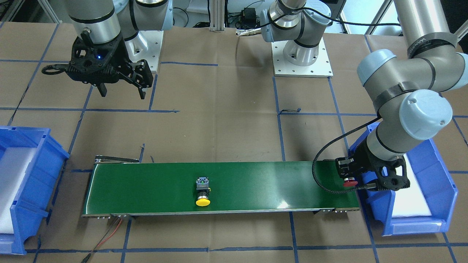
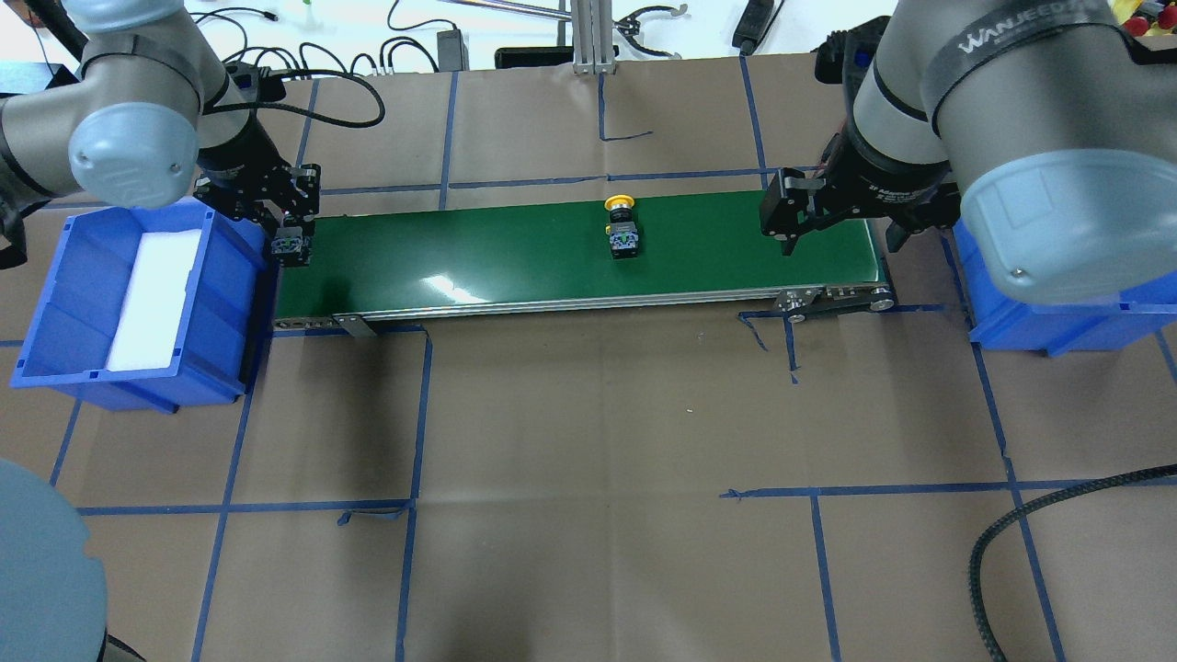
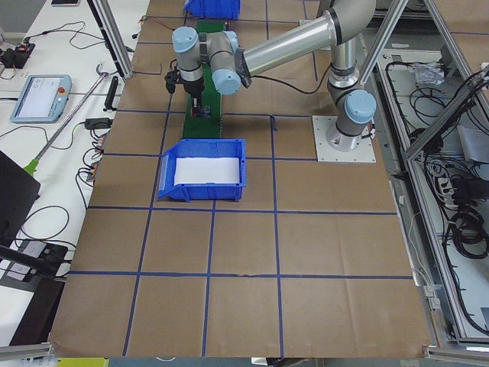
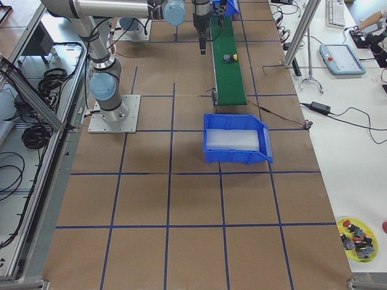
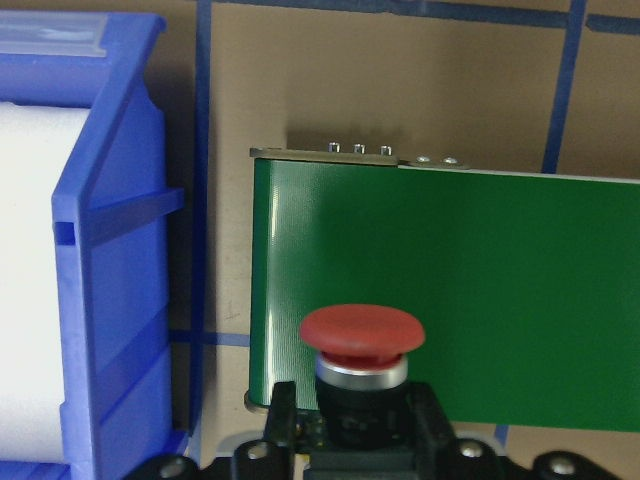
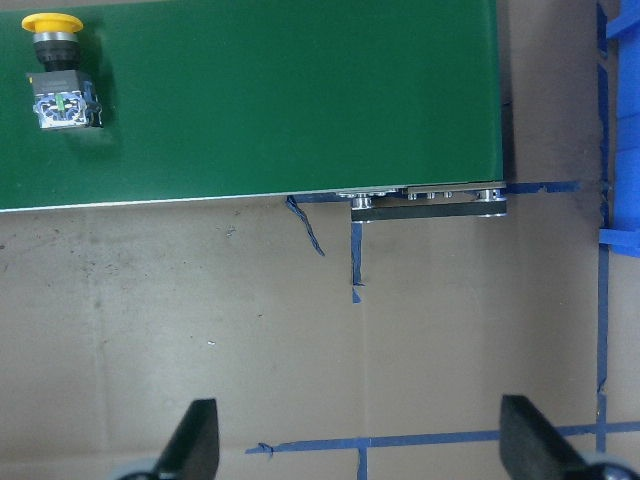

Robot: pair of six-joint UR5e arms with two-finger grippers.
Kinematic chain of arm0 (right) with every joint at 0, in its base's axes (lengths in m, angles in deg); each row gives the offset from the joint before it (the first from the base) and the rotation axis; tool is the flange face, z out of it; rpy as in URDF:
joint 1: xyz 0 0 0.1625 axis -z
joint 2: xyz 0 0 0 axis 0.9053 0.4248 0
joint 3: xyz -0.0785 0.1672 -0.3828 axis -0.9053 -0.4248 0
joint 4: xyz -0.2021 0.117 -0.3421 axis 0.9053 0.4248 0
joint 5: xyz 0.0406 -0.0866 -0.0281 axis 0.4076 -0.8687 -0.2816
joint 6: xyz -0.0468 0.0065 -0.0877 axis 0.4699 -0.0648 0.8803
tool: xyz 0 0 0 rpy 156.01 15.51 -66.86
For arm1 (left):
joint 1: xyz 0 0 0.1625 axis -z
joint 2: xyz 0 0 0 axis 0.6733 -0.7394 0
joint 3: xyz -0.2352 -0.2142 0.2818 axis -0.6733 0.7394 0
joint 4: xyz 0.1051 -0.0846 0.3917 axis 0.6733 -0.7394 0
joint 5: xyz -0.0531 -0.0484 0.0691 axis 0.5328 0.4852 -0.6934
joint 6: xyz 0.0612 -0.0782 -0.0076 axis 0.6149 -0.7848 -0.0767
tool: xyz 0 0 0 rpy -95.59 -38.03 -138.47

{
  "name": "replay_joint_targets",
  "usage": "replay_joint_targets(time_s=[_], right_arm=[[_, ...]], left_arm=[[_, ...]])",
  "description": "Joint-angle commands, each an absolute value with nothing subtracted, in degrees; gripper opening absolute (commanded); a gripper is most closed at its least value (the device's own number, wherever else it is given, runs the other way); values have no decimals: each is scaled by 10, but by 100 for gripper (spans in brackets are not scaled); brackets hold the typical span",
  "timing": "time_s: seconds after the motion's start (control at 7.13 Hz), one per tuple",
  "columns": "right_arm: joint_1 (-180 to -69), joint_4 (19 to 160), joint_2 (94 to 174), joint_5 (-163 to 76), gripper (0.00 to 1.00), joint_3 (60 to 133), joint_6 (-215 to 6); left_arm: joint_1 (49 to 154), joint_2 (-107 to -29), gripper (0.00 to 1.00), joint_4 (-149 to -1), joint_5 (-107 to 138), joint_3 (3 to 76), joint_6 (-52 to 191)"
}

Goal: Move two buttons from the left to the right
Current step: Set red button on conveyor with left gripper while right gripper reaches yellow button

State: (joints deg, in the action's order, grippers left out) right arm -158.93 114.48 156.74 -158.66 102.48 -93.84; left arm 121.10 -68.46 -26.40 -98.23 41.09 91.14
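- red button (image 5: 362, 335): looks small, rigid and light. the smooth domed cap would likely slip, so the black body under the cap is the place to pinch. it is at the left end of the green belt (image 1: 256, 182); whether it rests on the belt i cannot tell.
- yellow button (image 1: 203, 191): same build, lying on its side at the belt's middle, nothing touching it.
- left gripper (image 5: 355, 435): jaws drawn in narrow, clamped on the red button's black body.
- right gripper (image 1: 122, 94): jaws spread wide, empty, raised near the belt's right end.
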Motion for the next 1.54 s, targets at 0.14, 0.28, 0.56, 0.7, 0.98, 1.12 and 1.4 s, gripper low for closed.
replay_joint_targets(time_s=[0.14, 0.28, 0.56, 0.7, 0.98, 1.12, 1.4], right_arm=[[-1584, 1233, 1494, -1584, 100, 1016, -941], [-1584, 1268, 1491, -1583, 100, 1018, -940], [-1585, 1338, 1450, -1587, 100, 1014, -938], [-1584, 1337, 1447, -1588, 100, 1008, -937], [-1584, 1336, 1433, -1588, 100, 988, -936], [-1584, 1337, 1416, -1588, 100, 984, -937], [-1586, 1338, 1373, -1593, 100, 983, -937]], left_arm=[[1211, -705, 11, -183, -980, 455, 911], [1211, -706, 11, -181, -980, 455, 911], [1210, -708, 11, -181, -980, 456, 910], [1210, -710, 12, -181, -980, 455, 909], [1210, -716, 100, -180, -980, 455, 906], [1210, -716, 100, -181, -980, 447, 906], [1212, -699, 100, -191, -982, 430, 905]])
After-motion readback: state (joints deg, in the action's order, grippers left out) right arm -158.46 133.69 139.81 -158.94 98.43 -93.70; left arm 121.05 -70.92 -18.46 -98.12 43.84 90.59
